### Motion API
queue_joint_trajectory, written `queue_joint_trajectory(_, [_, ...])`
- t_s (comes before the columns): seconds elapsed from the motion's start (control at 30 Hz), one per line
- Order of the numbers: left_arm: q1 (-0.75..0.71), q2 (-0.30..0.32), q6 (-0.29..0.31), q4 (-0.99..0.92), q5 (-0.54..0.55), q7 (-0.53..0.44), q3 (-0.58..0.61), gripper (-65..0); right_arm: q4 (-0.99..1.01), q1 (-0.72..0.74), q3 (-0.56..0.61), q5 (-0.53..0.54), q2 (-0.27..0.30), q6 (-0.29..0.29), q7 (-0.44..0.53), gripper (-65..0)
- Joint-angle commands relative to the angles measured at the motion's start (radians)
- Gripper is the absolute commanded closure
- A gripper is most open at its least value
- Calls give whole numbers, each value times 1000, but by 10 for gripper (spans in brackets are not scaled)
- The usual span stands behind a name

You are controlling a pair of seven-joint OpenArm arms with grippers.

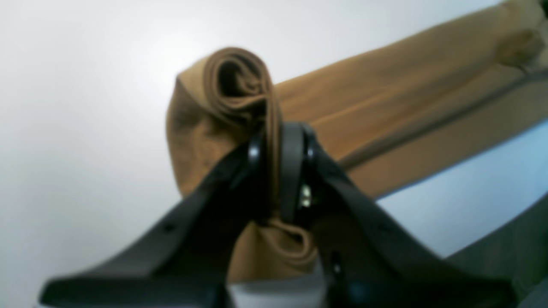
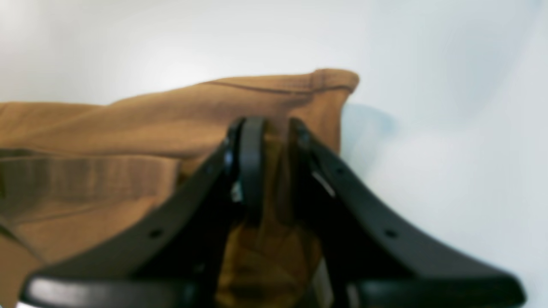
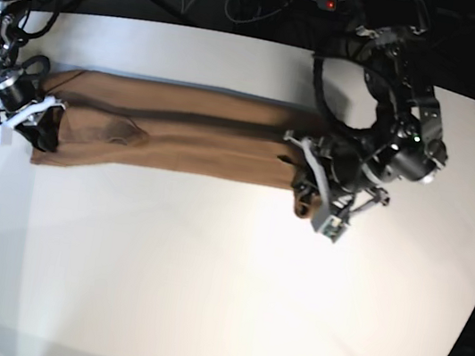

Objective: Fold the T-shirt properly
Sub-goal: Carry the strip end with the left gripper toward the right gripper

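Shirt (image 3: 181, 137) lies as a long folded strip across the table (image 3: 200, 299). Left gripper (image 1: 274, 141) pinches one end, right gripper (image 2: 272, 141) clamps the other corner; probably keeping it taut for the next fold.

We see the T-shirt (image 3: 172, 136) is soft, matt brown cloth (with stitched seams). The table (image 3: 202, 290) looks smooth, white and a bit shiny. The left gripper (image 1: 278, 141) is black, smooth plastic.
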State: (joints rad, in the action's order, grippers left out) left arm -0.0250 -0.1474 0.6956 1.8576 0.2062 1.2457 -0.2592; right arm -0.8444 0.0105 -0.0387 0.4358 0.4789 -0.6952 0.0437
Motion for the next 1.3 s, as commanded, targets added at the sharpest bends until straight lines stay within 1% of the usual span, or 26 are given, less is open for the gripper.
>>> queue_joint_trajectory(0.0, [15, -10, 3, 3, 22, -21, 37, -28, 7, -14, 12, -67, 1, 1, -104, -93])
queue_joint_trajectory(0.07, [20, -10, 3, -17, 22, -31, 82, -28, 7, -16, 12, -67, 1, 1, -104, -93])
queue_joint_trajectory(0.23, [24, -10, 3, -83, 23, -110, 173, -28, 7, -17, 13, -67, -4, 1, -106, -93])
queue_joint_trajectory(0.57, [24, -10, 3, -189, 25, -225, 304, -28, 9, -19, 15, -67, -6, 1, -106, -93])
queue_joint_trajectory(0.63, [24, -10, 3, -204, 29, -252, 324, -27, 9, -19, 36, -67, -6, 1, -106, -93])
queue_joint_trajectory(0.73, [40, -10, 3, -241, 109, -278, 326, -27, 9, -19, 55, -67, -6, 1, -106, -93])
queue_joint_trajectory(0.83, [66, -10, 3, -296, 194, -284, 329, -27, 9, -19, 55, -67, -6, 1, -106, -93])
queue_joint_trajectory(0.9, [67, -10, 3, -309, 207, -284, 329, -27, 9, -19, 55, -67, -6, 1, -106, -93])
queue_joint_trajectory(1.2, [61, -10, 3, -312, 204, -286, 329, -33, 9, -19, 56, -67, -4, 1, -106, -93])
queue_joint_trajectory(1.23, [61, -10, 3, -312, 206, -286, 329, -39, 9, -19, 56, -67, -4, 1, -106, -93])
queue_joint_trajectory(1.27, [63, -10, 3, -312, 212, -286, 329, -60, 9, -19, 56, -67, -4, 1, -106, -93])
